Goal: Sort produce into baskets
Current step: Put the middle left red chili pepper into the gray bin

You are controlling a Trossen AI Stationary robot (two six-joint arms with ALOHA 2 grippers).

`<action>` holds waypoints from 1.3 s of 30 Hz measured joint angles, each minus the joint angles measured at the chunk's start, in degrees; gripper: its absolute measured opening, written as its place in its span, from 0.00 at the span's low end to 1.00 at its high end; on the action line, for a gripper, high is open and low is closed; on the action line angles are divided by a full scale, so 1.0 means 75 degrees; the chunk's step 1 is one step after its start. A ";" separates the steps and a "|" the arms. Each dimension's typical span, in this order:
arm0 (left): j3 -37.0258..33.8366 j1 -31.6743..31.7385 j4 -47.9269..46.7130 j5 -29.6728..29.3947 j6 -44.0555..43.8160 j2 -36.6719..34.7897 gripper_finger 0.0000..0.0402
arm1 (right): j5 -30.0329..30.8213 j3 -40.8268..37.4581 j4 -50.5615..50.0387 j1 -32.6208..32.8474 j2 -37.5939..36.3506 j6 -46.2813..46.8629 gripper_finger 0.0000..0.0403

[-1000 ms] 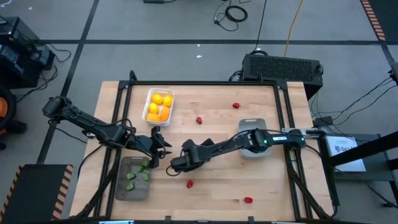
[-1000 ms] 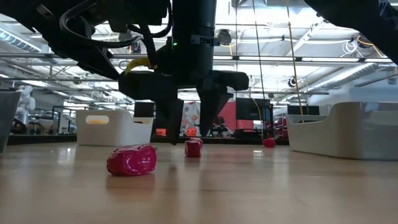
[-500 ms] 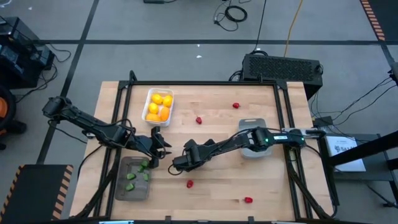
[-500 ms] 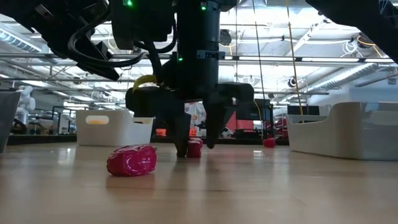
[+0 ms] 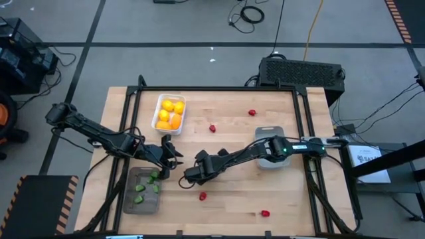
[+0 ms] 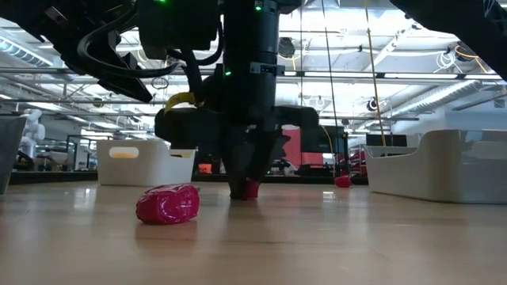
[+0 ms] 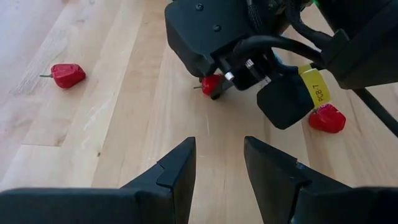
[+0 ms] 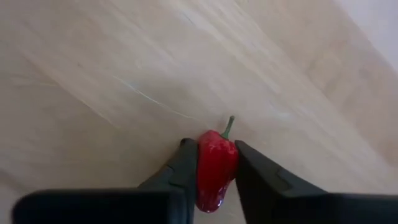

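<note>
Produce is seen scattered over a pale wooden worktop (image 5: 226, 143) of jointed planks with visible grain, framed in black. At its far left side a white basket (image 5: 169, 113) with rounded corners is filled with round yellow and orange fruits (image 5: 170, 113). At the near left corner a darker grey basket (image 5: 143, 199) is loaded with small green pieces (image 5: 141, 192), and at the right a light grey basket (image 5: 271, 162) is partly covered by the right arm. Near the middle, the right claw (image 8: 214, 171) is lowered to the wood and its dark fingers are closed on a small red pepper (image 8: 216, 167), glossy, tapered and topped by a thin green stem. The left claw (image 7: 217, 165) is held just beside the dark basket, its matte black fingers narrowly parted and gripping nothing. Other shiny red pieces are left loose: one (image 5: 202, 196) just beside the right claw, one (image 5: 265, 214) by the near edge, two (image 5: 212, 128) farther back.
</note>
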 joint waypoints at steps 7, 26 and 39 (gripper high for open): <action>0.0000 0.0000 0.0003 -0.0038 0.0005 0.0000 0.36 | 0.0504 0.0071 -0.1407 0.0134 -0.0679 -0.0276 0.13; 0.0000 -0.0050 -0.0002 0.0033 -0.0006 0.0003 0.36 | 0.0937 -0.2739 -0.2128 -0.0523 -0.4419 -0.1536 0.16; 0.0000 -0.0050 0.0149 -0.0322 0.0057 0.0003 0.36 | -0.0081 -0.8357 0.0654 -0.1003 -0.7549 0.0190 0.20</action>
